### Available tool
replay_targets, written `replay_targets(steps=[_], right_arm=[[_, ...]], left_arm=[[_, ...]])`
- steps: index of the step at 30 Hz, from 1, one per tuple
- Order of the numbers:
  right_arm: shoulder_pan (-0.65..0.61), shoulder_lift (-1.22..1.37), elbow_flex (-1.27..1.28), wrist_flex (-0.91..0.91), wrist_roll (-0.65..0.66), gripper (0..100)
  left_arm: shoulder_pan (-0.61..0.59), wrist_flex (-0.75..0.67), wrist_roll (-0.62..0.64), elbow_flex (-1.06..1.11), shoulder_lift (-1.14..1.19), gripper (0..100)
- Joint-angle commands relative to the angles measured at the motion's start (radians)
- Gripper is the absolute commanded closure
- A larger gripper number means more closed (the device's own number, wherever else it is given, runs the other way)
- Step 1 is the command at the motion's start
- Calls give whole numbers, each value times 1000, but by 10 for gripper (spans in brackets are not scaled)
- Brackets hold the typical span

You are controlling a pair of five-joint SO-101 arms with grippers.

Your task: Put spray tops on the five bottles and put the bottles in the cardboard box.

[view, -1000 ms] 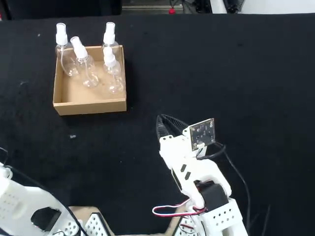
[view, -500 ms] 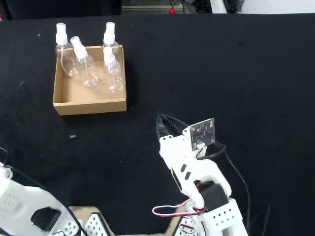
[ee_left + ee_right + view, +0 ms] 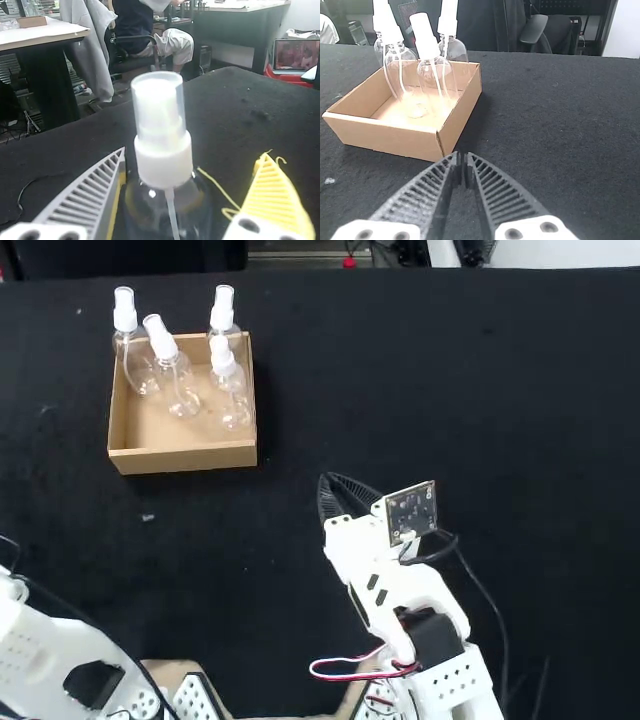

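Cargo: clear round plastic bottle (image 3: 167, 212) with white spray top (image 3: 161, 135) already fitted, upright between the fingers of the left gripper (image 3: 192, 152), not clenched, ribbed grey finger (image 3: 95, 192) on one flank, yellow finger (image 3: 267, 192) on the other. Probably light, stiff-walled and slick; best gripped at the widest part of the body, never by the slim top, and kept vertical. Beyond it, shallow brown cardboard box (image 3: 185, 457) with four matching capped bottles (image 3: 180, 390) crowded together, only a front strip of the floor bare, so little room for a drop from above; low walls to clear. Off to the side, right gripper (image 3: 461, 167) pinched shut on nothing, low over black cloth table (image 3: 480, 390) near the box's corner, possibly in the way.
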Motion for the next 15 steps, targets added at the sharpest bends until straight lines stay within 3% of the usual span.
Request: replay_targets(steps=[1, 15], right_arm=[[-5, -85, -4, 6, 9, 984], [-5, -85, -4, 6, 9, 984]], left_arm=[[10, -21, -6, 15, -6, 626], [10, -21, -2, 13, -6, 627]])
